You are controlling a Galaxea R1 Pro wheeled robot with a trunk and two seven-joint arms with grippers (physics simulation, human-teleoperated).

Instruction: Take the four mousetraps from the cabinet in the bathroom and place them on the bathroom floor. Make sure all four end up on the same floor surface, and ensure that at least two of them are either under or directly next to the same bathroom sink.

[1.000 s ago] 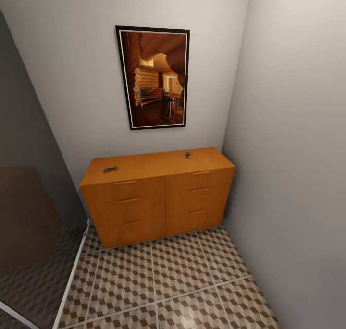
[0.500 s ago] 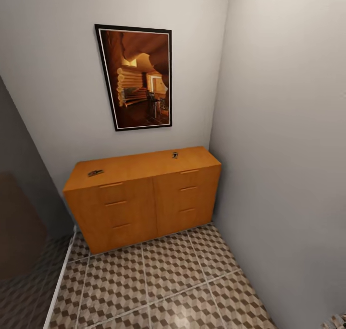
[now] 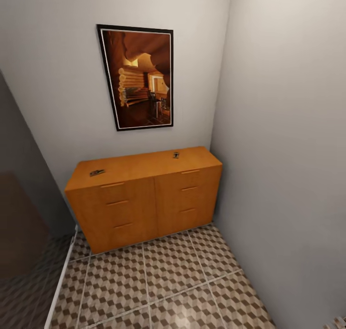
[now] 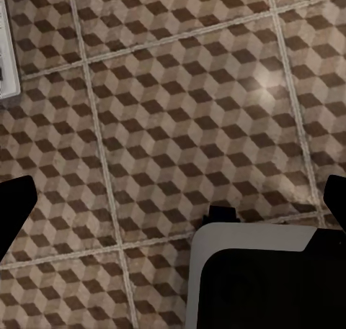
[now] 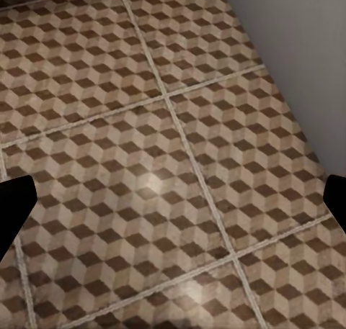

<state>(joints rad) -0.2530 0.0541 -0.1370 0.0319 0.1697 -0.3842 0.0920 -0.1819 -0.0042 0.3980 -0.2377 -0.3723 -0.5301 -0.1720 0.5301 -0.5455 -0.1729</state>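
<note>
Against the far wall, under a framed picture (image 3: pixel 137 77), stands the cabinet (image 3: pixel 144 199): orange-brown wood, six drawers with slim bar handles, its right end close to the side wall, with open bathroom floor (image 3: pixel 158 286) of cube-patterned tiles in front. On its top lie two mousetraps, one near the left end (image 3: pixel 97 172) and one near the right back edge (image 3: pixel 176 154), both too small to make out in detail. Left gripper (image 4: pixel 173 199) and right gripper (image 5: pixel 173 199) hang over bare tile, dark fingertips cut off at opposite frame edges, spread wide, holding nothing.
</note>
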